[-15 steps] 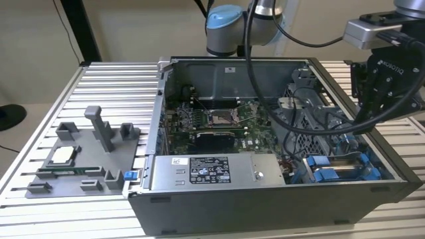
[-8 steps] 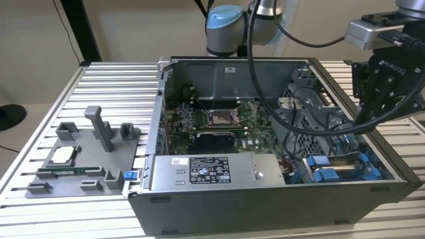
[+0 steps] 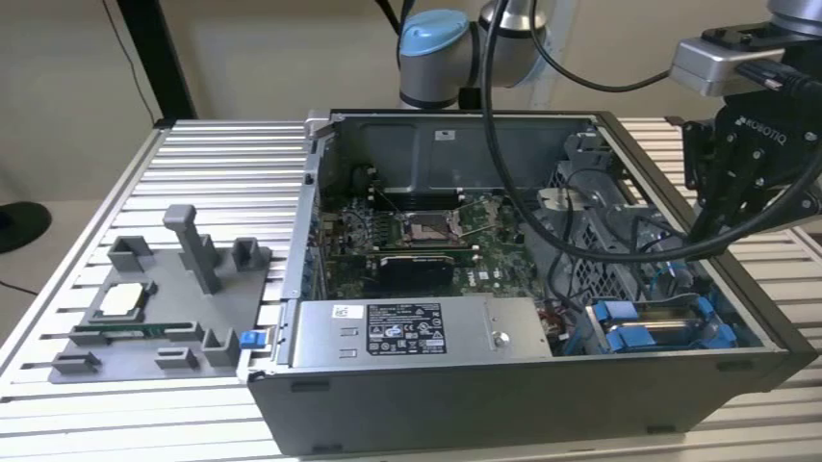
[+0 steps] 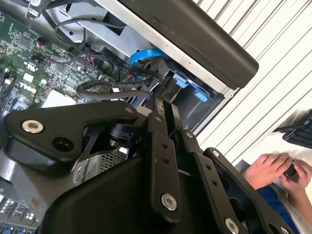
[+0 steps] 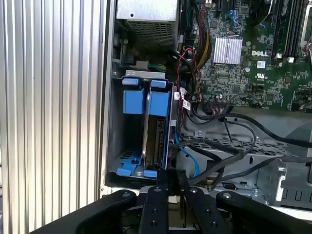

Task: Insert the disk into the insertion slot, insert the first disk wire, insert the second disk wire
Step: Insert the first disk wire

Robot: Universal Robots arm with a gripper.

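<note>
Claw pinched narrow on a disk wire, right at the seated disk

The gripper (image 5: 168,179) has its fingers close together on the black plug of a disk wire (image 4: 169,87). Just beyond the tips, the disk (image 5: 157,134) stands in the insertion slot (image 5: 113,122). It would be best to square the plug to its port and press straight.

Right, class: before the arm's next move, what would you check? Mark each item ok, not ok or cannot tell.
1. Disk seated in the slot: ok.
2. End effector shut on the black connector: ok.
3. Connector lined up with the disk's port: cannot tell.
4. Loose cables lie beside the slot, not across it: ok.
5. Person's hands off the case: ok.
6. Any wire already plugged into the disk: cannot tell.
</note>
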